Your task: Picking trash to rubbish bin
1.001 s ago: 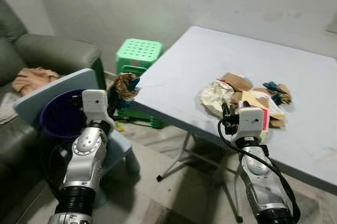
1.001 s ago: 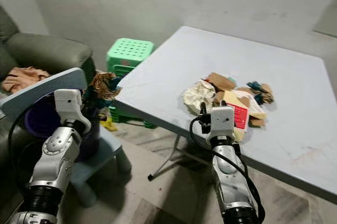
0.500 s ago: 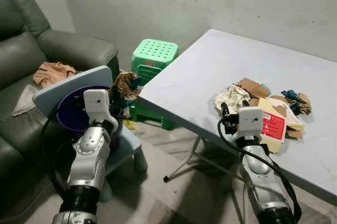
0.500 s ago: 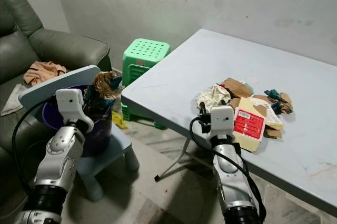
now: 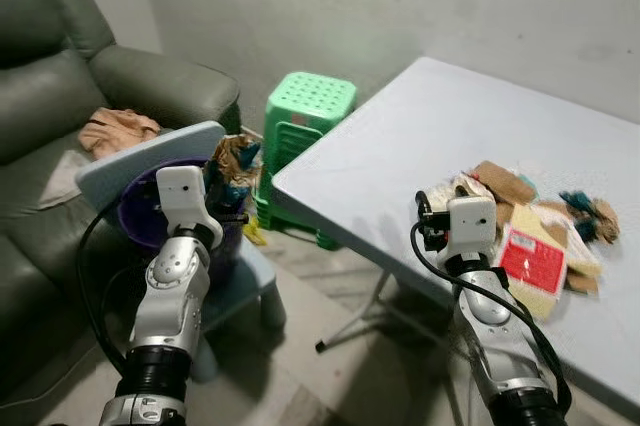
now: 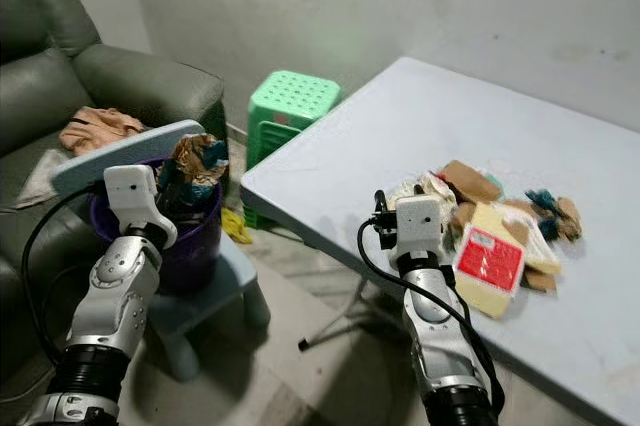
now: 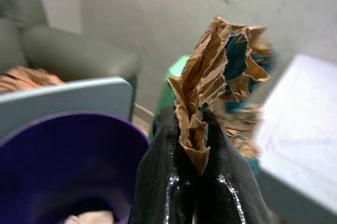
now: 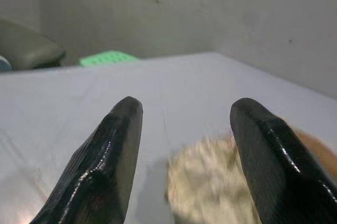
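My left gripper (image 7: 192,124) is shut on a crumpled brown and teal paper wad (image 7: 221,71). It holds the wad (image 5: 236,158) up at the near rim of the purple rubbish bin (image 5: 138,218), in front of a grey-blue chair back. Some pale trash lies in the bottom of the bin (image 7: 58,171). My right gripper (image 8: 187,113) is open over the table's near edge. It points at a crumpled whitish paper (image 8: 210,187) at the front of the trash pile (image 5: 535,246).
The bin stands on a small blue chair (image 5: 245,281) beside a grey sofa (image 5: 150,86) with a tan cloth (image 5: 115,131) on it. A green plastic stool (image 5: 310,111) stands between bin and folding table (image 5: 400,146). A yellow scrap (image 6: 235,226) lies on the floor.
The camera has swung left and come nearer, so the sofa shows more and the trash pile sits further right. The left gripper still holds the wad, now closer to the bin's rim.
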### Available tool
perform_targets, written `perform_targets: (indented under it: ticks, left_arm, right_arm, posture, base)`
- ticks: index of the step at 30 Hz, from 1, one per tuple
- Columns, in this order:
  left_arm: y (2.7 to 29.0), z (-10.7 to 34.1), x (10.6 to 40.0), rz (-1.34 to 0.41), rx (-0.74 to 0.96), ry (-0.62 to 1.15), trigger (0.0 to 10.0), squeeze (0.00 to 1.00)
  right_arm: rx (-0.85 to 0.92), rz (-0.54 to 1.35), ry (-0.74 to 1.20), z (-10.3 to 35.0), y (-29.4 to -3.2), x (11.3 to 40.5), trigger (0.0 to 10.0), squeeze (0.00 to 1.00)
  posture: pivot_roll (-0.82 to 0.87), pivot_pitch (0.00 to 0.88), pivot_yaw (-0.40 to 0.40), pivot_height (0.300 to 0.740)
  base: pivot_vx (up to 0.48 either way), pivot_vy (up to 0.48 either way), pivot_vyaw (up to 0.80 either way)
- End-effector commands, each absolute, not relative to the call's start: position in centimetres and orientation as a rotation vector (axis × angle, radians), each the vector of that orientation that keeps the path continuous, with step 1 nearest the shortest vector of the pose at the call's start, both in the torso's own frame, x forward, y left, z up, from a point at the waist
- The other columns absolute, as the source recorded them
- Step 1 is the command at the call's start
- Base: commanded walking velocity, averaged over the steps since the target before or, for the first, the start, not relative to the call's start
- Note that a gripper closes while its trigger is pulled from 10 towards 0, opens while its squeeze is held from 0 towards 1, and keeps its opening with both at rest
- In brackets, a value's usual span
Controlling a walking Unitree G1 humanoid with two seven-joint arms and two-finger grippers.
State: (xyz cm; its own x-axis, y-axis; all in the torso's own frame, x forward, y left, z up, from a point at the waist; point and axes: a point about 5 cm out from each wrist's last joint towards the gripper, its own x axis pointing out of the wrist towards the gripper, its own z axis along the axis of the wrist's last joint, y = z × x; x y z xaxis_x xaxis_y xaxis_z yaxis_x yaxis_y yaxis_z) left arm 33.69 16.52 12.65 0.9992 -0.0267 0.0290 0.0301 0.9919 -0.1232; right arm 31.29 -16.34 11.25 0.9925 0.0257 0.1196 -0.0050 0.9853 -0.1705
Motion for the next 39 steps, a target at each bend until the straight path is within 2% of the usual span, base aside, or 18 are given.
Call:
perform_targets:
  ticks: [1,17,20,27,39]
  left_arm:
    - [16.27,12.47,33.75,-0.023,-0.139,-0.012,10.0,0.00]
    - [16.11,12.43,33.83,-0.007,-0.116,-0.011,10.0,0.00]
    - [16.08,12.47,33.85,-0.009,-0.120,-0.013,10.0,0.00]
    - [16.15,12.63,33.90,-0.020,-0.146,-0.021,10.0,0.00]
    - [15.99,12.67,34.13,-0.029,-0.143,-0.014,10.0,0.00]
  right_arm:
    - [-0.165,0.007,-0.109,11.19,-16.69,31.37,10.0,0.00]
    - [-0.159,0.017,-0.114,11.31,-16.74,31.16,10.0,0.00]
    - [-0.106,0.026,-0.127,11.47,-16.67,31.04,10.0,0.00]
    - [-0.102,0.041,-0.127,11.51,-16.81,30.89,10.0,0.00]
    - [-0.086,0.058,-0.133,11.63,-16.47,30.97,10.0,0.00]
  posture:
    - [0.02,0.000,-0.103,0.740]
    - [0.01,0.000,-0.107,0.740]
    - [0.01,0.000,-0.107,0.740]
    - [0.01,0.000,-0.108,0.740]
    - [0.01,0.000,-0.104,0.740]
  base:
    - [0.000,0.000,0.80]
    - [0.000,0.000,0.79]
    - [0.000,0.000,0.00]
    - [0.000,0.000,0.00]
    - [0.365,0.000,0.00]
